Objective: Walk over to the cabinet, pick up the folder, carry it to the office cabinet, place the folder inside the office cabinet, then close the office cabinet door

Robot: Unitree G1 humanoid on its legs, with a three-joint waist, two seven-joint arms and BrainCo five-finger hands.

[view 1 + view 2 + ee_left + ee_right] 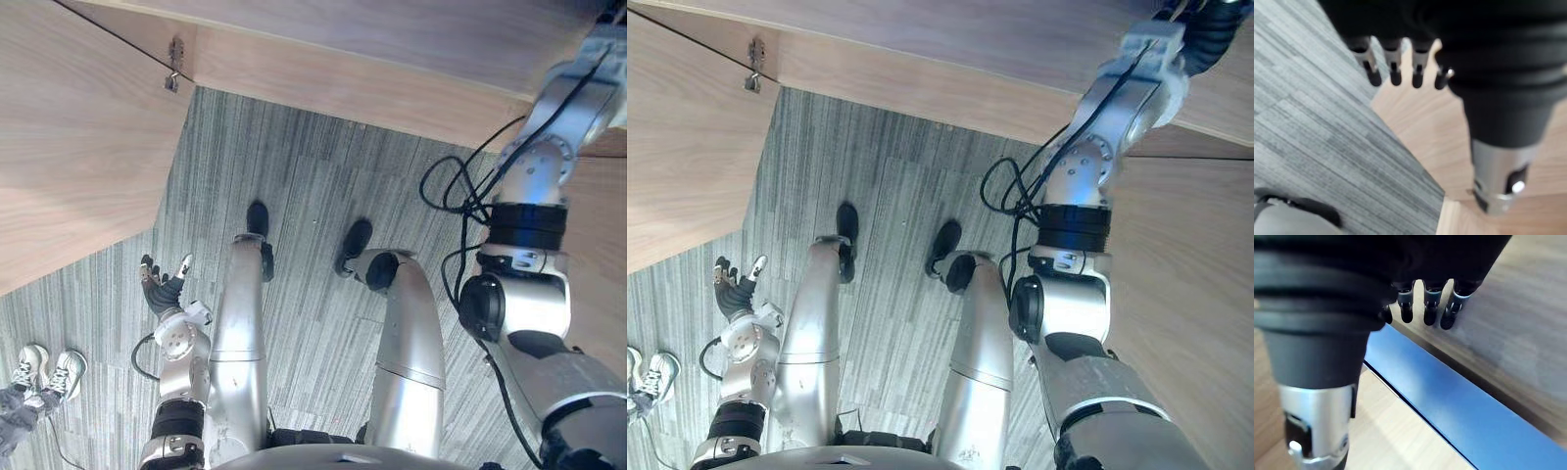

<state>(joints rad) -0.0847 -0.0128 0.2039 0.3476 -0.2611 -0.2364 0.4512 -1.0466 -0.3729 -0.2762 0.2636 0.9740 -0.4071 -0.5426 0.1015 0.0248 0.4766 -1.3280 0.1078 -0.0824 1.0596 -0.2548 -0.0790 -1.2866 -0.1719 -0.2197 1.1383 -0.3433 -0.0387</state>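
Since the left hand hangs low by the leg, fingers loosely spread and empty, the work is left to the right hand, its fingers straight, gripping nothing, just beyond the blue folder. If the folder's edge protrudes, it could be caught by the door. The folder is judged to lie flat inside the office cabinet; no other contents can be made out.

- Grey striped carpet lies open all around my left hand.
- The open pale wooden cabinet door stands ahead on its left.
- A grey-brown wooden panel and a flat blue folder hem in my right hand.
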